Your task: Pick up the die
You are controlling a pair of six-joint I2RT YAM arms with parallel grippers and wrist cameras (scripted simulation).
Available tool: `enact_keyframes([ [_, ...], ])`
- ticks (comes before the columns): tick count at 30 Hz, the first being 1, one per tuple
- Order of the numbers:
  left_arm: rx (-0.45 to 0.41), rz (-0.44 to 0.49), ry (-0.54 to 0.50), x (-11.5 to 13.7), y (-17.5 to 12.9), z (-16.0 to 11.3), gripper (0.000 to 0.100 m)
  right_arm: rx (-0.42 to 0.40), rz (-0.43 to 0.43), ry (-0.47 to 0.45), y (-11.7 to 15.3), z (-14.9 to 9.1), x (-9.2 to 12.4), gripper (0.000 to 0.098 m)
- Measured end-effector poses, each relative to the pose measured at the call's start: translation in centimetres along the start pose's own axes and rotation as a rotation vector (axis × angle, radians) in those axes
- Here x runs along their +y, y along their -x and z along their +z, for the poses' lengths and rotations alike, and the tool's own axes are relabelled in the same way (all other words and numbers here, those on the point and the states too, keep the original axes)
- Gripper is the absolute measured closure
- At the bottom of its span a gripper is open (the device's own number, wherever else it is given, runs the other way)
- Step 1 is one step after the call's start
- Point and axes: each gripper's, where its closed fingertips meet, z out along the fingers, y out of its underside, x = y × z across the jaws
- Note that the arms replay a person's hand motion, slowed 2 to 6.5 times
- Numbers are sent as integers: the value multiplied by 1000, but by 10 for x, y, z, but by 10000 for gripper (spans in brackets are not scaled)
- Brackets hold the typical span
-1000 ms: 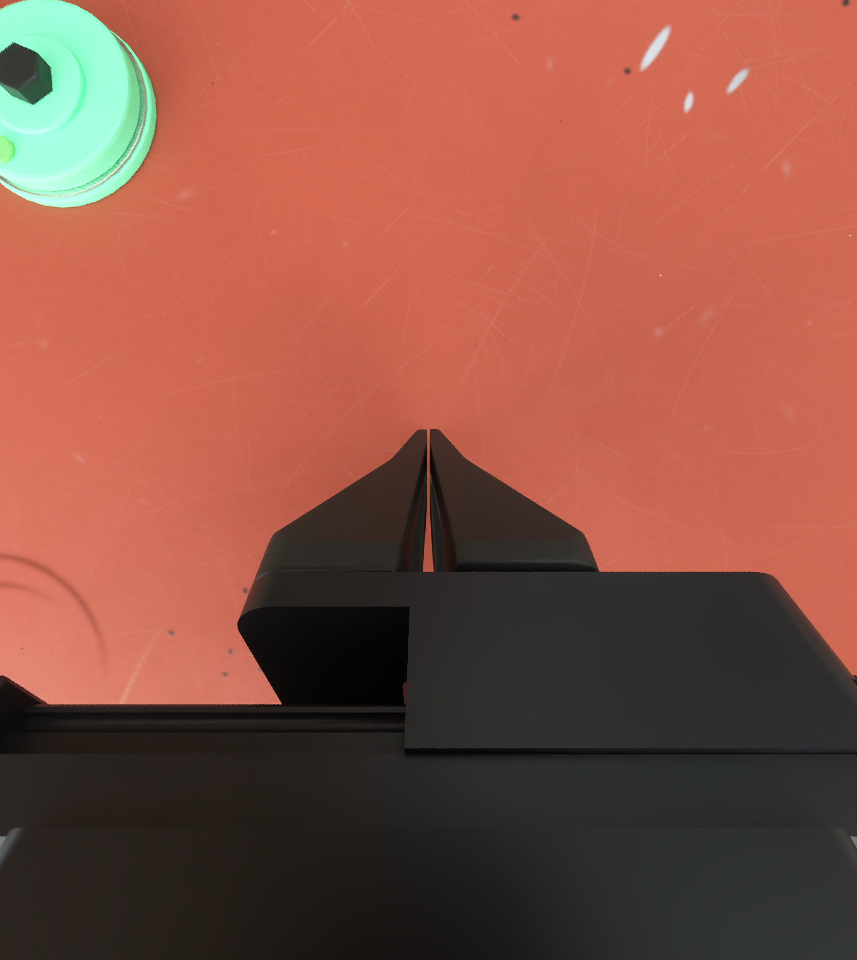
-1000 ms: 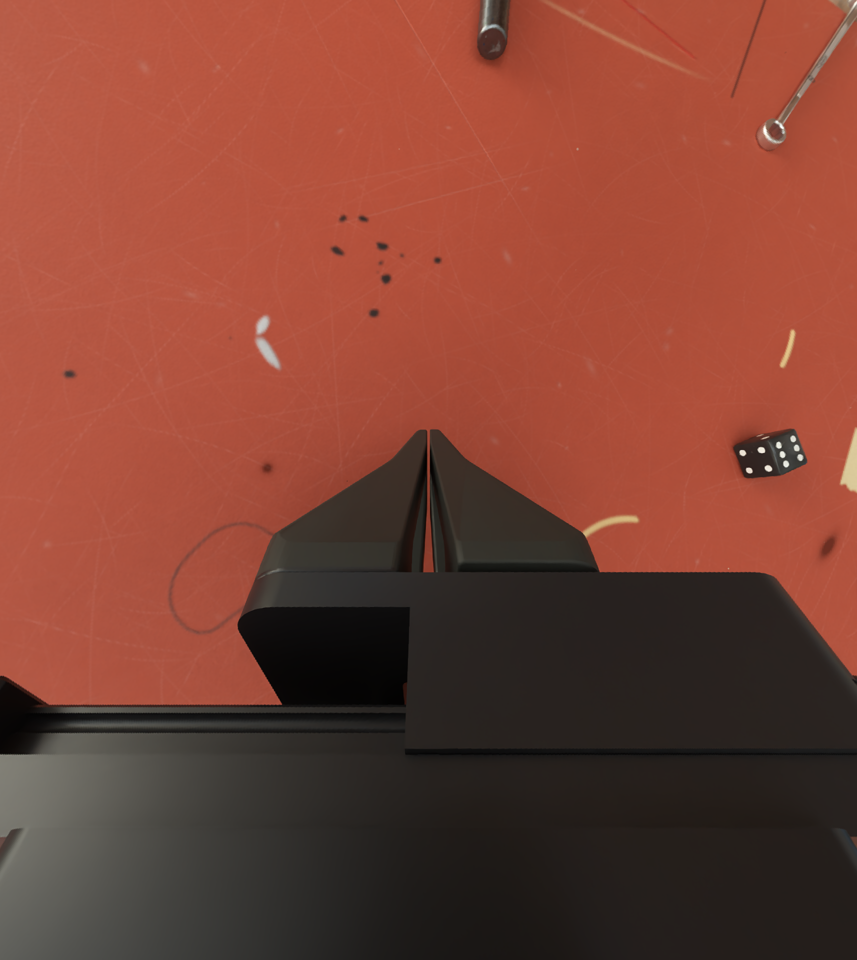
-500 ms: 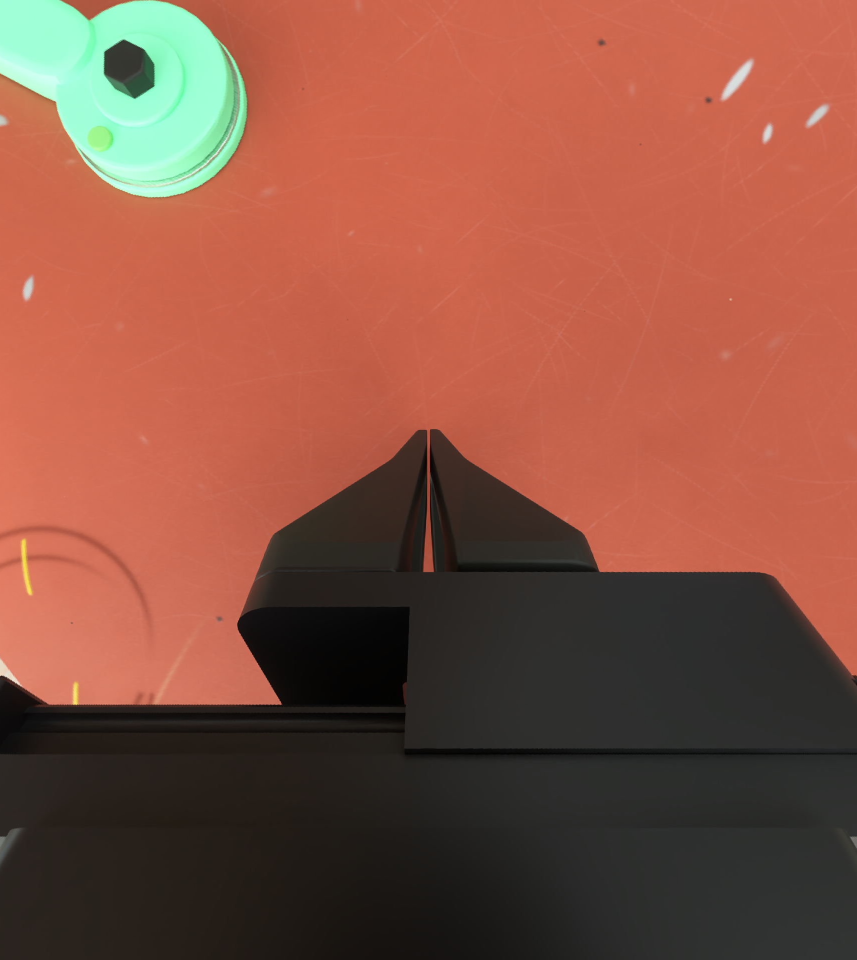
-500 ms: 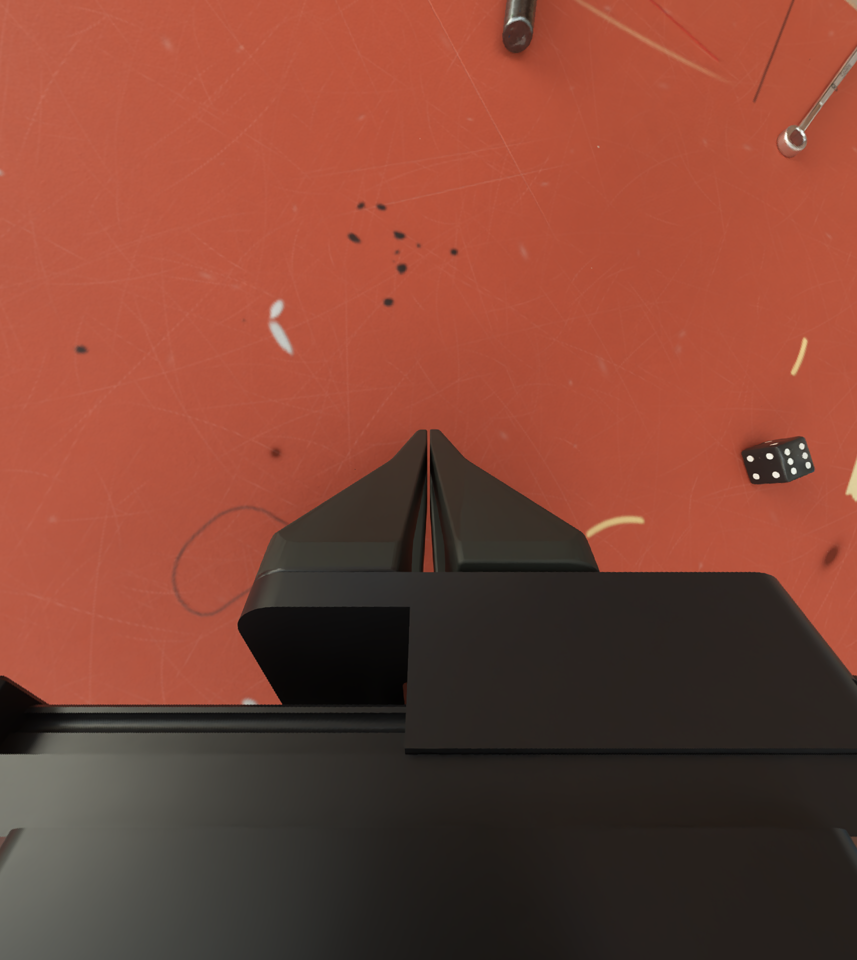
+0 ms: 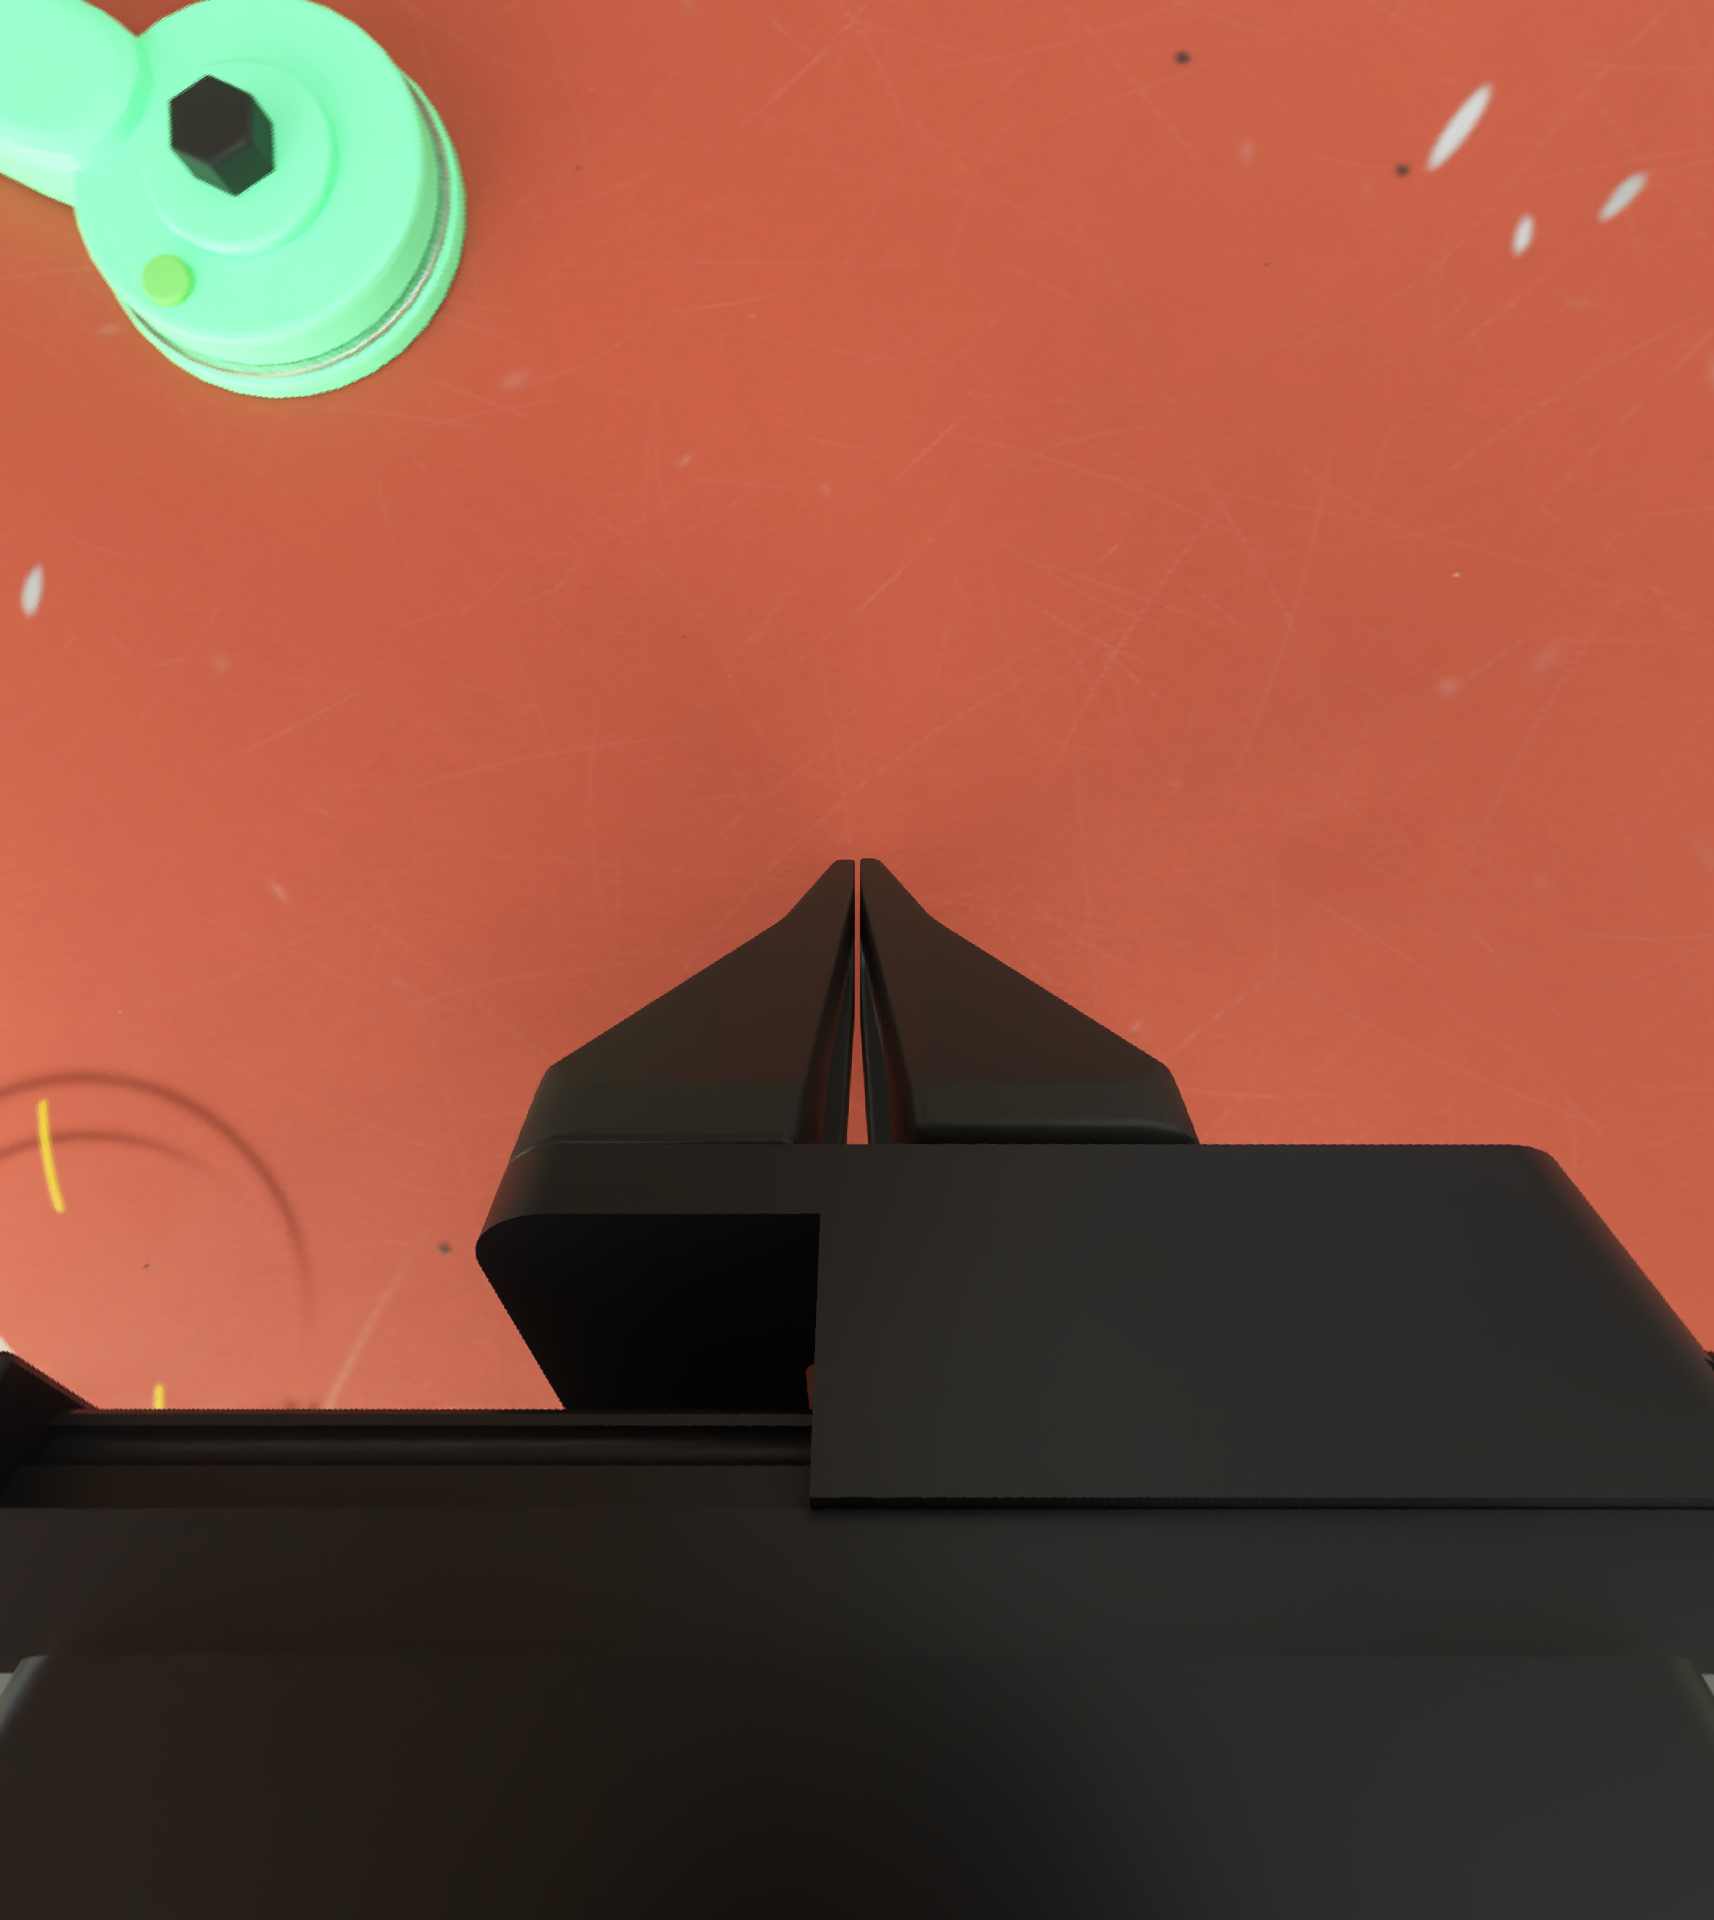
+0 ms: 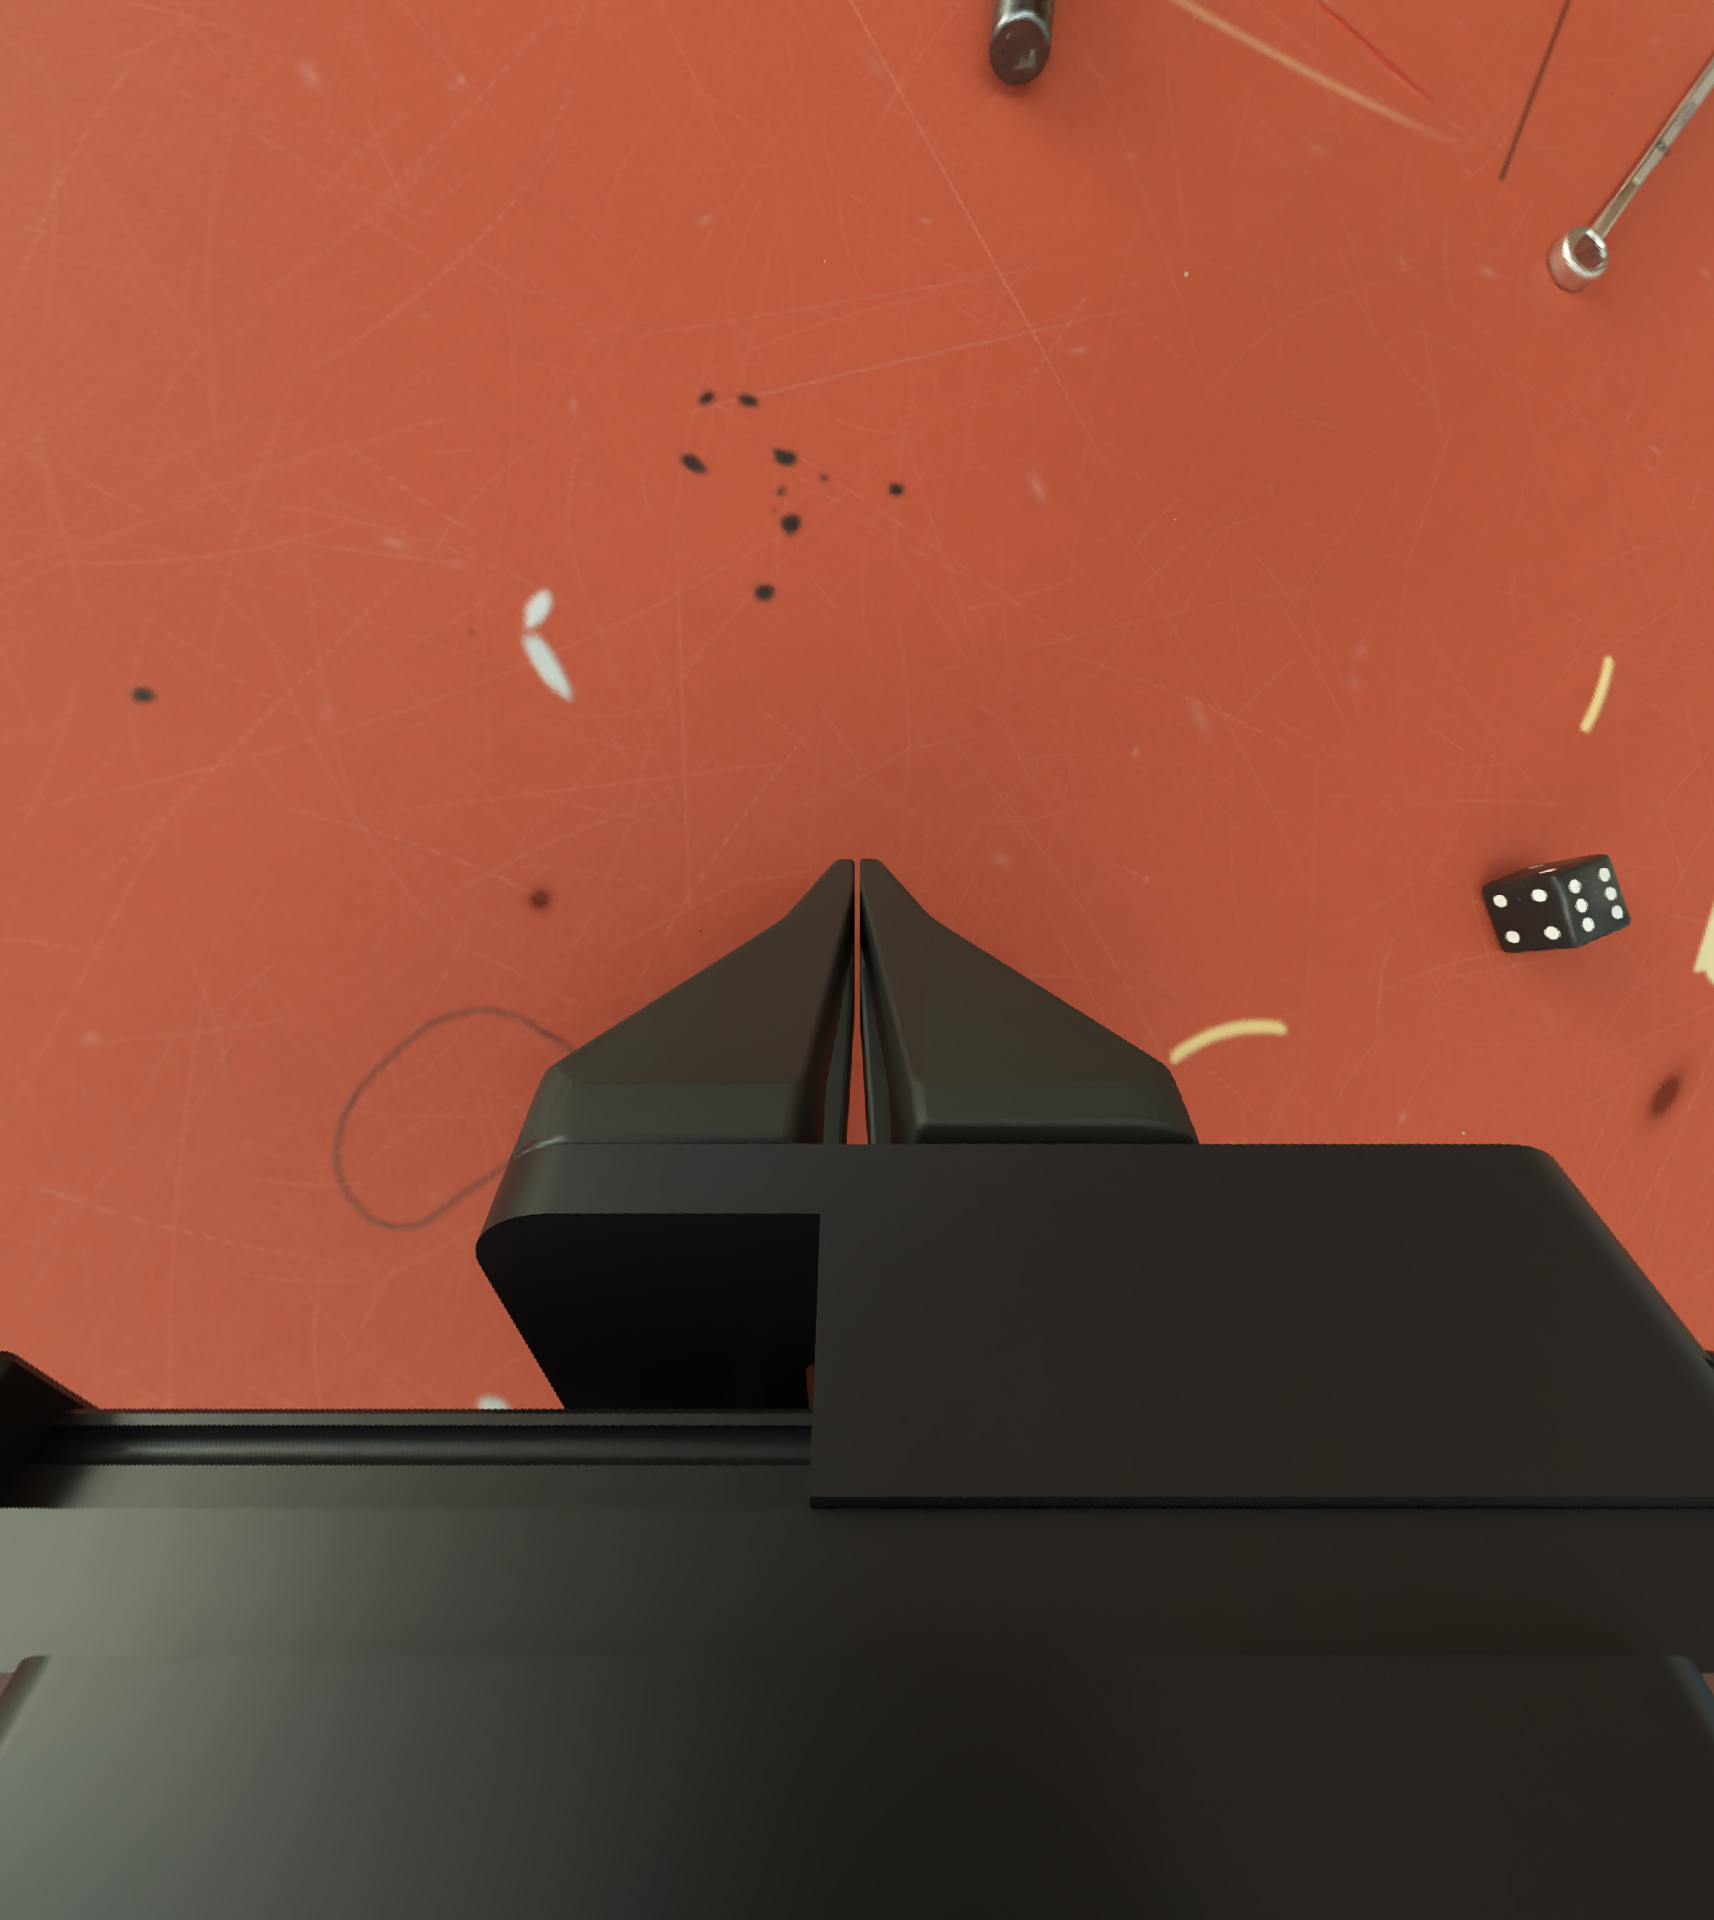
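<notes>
The task is barely begun: the die [image 6: 1556, 902] sits untouched on the red worktop [image 6: 1196, 582], off to the right of the right gripper [image 6: 857, 862] and well apart from it, next to a pale patch of worn paint. The right gripper hovers over bare worktop with its jaws pressed together and nothing between them. The left gripper [image 5: 857, 862] likewise has its jaws closed and empty; its view shows no die, only a green round tool with a handle [image 5: 250, 197] at the upper left. Everything remains to be done, as far as can be judged: one arm, most plausibly the right, must travel over the die, part its jaws, come down around the cube, close and lift
</notes>
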Motion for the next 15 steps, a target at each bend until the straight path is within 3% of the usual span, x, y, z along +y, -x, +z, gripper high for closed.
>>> enact_keyframes([
  [5, 59, 1, -9, 0, -7, -3, 993, 14, -8, 1, -1, 1, 1, 970],
  [15, 44, 0, -5, 0, -4, 0, 993, -1, -10, 0, 2, 1, 2, 970],
])
